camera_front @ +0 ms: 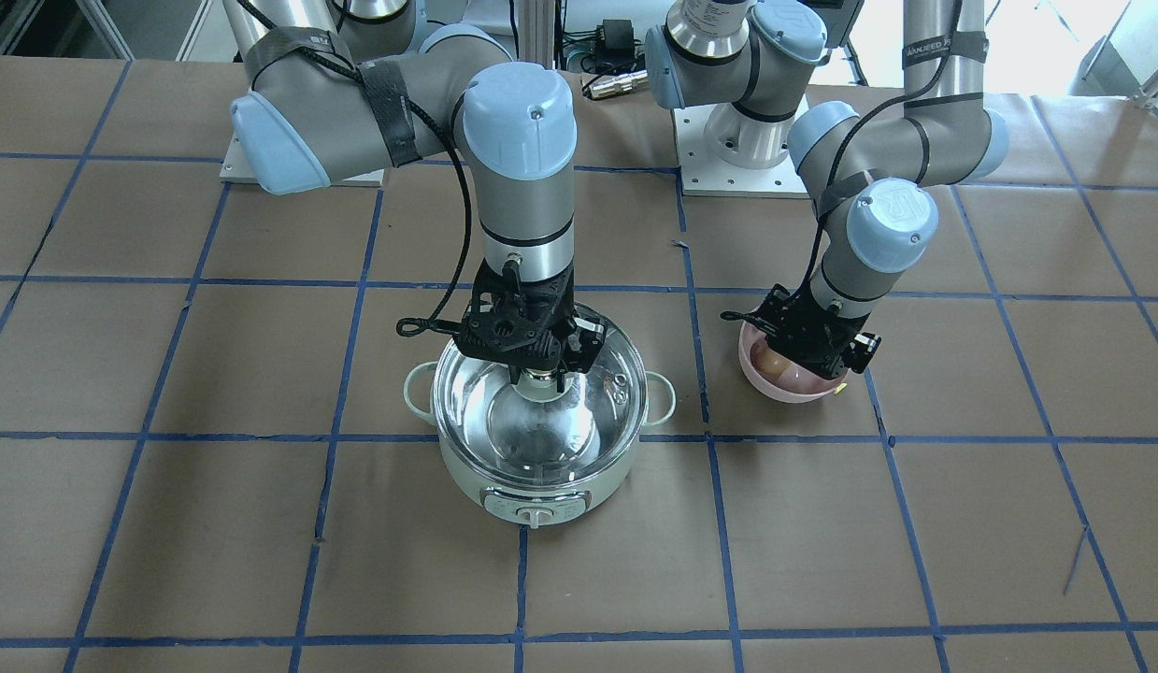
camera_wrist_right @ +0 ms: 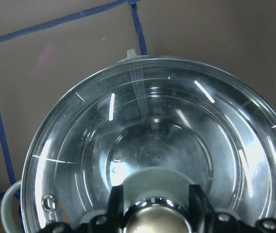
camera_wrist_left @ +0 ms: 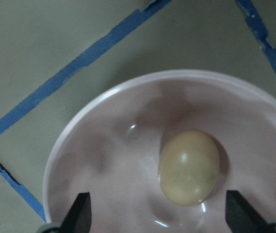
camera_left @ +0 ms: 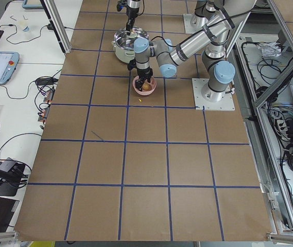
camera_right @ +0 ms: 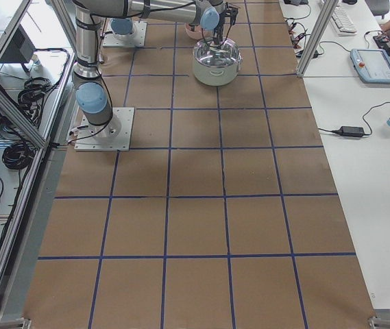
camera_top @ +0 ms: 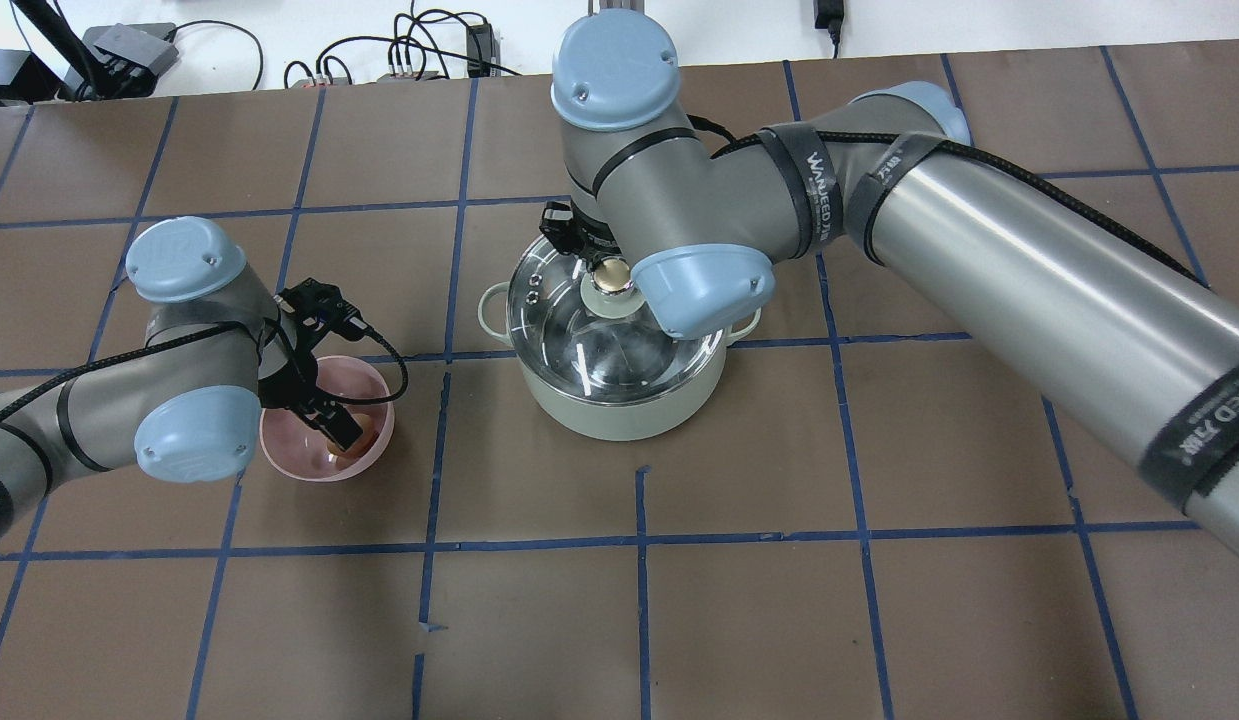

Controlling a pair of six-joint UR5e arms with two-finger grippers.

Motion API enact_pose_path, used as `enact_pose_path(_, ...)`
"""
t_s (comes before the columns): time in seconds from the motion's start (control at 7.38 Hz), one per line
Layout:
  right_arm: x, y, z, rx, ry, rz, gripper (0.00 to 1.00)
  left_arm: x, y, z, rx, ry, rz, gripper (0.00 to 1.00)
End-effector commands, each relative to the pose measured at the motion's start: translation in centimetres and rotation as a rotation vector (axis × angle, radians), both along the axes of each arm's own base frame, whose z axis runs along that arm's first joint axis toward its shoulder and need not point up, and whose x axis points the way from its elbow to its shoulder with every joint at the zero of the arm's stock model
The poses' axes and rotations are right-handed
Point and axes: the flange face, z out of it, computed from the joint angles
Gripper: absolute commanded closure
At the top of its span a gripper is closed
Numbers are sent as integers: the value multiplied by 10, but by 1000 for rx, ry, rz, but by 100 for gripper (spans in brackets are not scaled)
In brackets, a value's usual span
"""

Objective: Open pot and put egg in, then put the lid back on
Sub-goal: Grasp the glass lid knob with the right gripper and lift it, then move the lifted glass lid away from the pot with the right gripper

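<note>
The mint-green pot (camera_front: 532,486) stands mid-table with the glass lid (camera_front: 579,411) over it. My right gripper (camera_front: 539,374) is shut on the lid's beige knob (camera_top: 612,275); in the right wrist view the fingers (camera_wrist_right: 116,204) flank the knob (camera_wrist_right: 152,224). I cannot tell whether the lid rests on the rim or hangs just above it. The tan egg (camera_wrist_left: 188,167) lies in a pink bowl (camera_wrist_left: 104,145). My left gripper (camera_wrist_left: 159,213) is open just above the egg, with a fingertip on either side of it. It also shows in the overhead view (camera_top: 334,425).
The pink bowl (camera_front: 793,388) sits about one grid square from the pot, on my left. The pot's control knob (camera_front: 534,516) faces away from me. The brown table (camera_front: 261,374) has blue tape lines.
</note>
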Motion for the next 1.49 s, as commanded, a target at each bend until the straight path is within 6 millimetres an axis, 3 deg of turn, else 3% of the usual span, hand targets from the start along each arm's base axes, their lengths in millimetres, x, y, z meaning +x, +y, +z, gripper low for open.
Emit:
enact_pose_path(0.0,-9,-5,12,-8,-20,24,67,2,-10,-3,4,0,-2,3)
enact_pose_path(0.27,-15,-9,15,-11,-22,26,67,3,-8,-5,26,-9,-4,3)
enact_pose_path(0.41,-28,-14,22,-11,-35,21,67,3,-9,-6,29,-10,-2,3)
enact_pose_path(0.81,-95,-23,59,30,-66,34,67,2,-9,-8,34,-10,7,9)
enact_pose_path(1.08,-125,-27,70,42,-73,49,67,2,-9,-9,36,-11,7,32)
enact_pose_path(1.35,-178,-32,85,53,-50,74,67,2,-8,-10,39,-10,7,29)
